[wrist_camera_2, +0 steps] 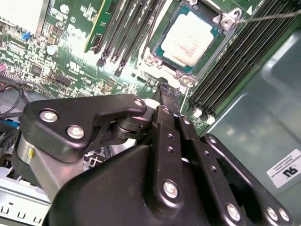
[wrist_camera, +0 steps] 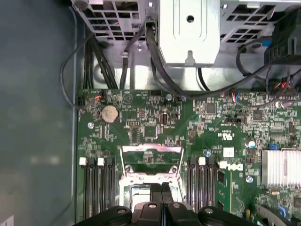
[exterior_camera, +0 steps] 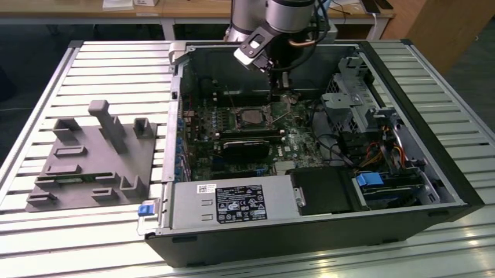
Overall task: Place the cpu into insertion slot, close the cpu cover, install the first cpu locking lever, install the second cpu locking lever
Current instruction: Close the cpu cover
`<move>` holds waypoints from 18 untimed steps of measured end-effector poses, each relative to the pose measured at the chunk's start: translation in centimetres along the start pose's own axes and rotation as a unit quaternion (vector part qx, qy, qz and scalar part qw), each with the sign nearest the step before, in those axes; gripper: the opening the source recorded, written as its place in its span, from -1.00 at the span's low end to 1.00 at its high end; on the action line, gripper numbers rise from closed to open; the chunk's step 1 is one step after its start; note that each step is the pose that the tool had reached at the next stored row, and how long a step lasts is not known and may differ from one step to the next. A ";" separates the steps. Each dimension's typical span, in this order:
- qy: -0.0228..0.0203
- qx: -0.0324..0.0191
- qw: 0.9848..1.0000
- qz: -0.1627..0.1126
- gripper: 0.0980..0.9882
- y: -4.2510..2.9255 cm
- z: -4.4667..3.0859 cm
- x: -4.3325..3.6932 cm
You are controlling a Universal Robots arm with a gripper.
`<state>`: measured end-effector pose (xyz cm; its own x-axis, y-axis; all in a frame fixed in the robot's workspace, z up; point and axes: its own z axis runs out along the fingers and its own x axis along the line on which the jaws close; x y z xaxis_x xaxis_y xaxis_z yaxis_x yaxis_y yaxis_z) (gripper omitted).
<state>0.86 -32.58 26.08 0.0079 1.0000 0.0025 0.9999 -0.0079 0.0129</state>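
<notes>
In the second wrist view the cpu (wrist_camera_2: 190, 37), a pale silver square with a teal edge, lies flat in the insertion slot (wrist_camera_2: 157, 44) on the green motherboard. The cpu cover (wrist_camera: 151, 149), a silvery frame with a central cut-out, stands tilted up at the far side of the socket in the first wrist view. A thin metal locking lever (wrist_camera_2: 268, 16) sticks out beside the socket. My gripper (wrist_camera_2: 170, 92) hangs just above the socket's edge, its black fingers pressed together with nothing seen between them. It is also in the first wrist view (wrist_camera: 162, 188) and over the socket (exterior_camera: 251, 117) in the exterior view.
The motherboard sits inside an open black computer case (exterior_camera: 433, 174) on a slatted table. Black RAM slots (wrist_camera: 96, 188) flank the socket. Cables (wrist_camera: 160, 70) and a metal drive cage (wrist_camera: 188, 28) lie beyond it. A grey fixture block (exterior_camera: 93, 156) stands at the exterior view's left.
</notes>
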 end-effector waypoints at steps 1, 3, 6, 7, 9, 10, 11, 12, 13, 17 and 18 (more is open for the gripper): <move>0.000 0.000 1.000 0.000 -0.98 0.11 0.01 0.00; 0.000 0.000 1.000 0.000 -0.98 0.35 0.03 0.00; 0.000 0.000 1.000 0.000 -0.98 0.89 0.05 0.01; 0.000 0.000 1.000 0.000 -0.98 1.08 0.06 0.02; 0.000 0.000 1.000 0.000 -0.98 1.44 0.07 0.03; 0.000 0.000 1.000 0.000 -0.98 1.60 0.07 0.05; 0.000 0.000 1.000 0.000 -0.98 1.75 0.09 0.07; 0.000 0.000 1.000 0.000 -0.98 1.90 0.10 0.10; 0.000 0.000 1.000 0.000 -0.98 2.03 0.11 0.13; 0.000 0.000 1.000 0.000 -0.98 2.55 0.18 0.29; 0.000 0.000 1.000 0.000 -0.98 2.66 0.20 0.34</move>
<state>3.52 -32.27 25.92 0.0073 1.0000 0.0026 0.9999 -0.0073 0.0129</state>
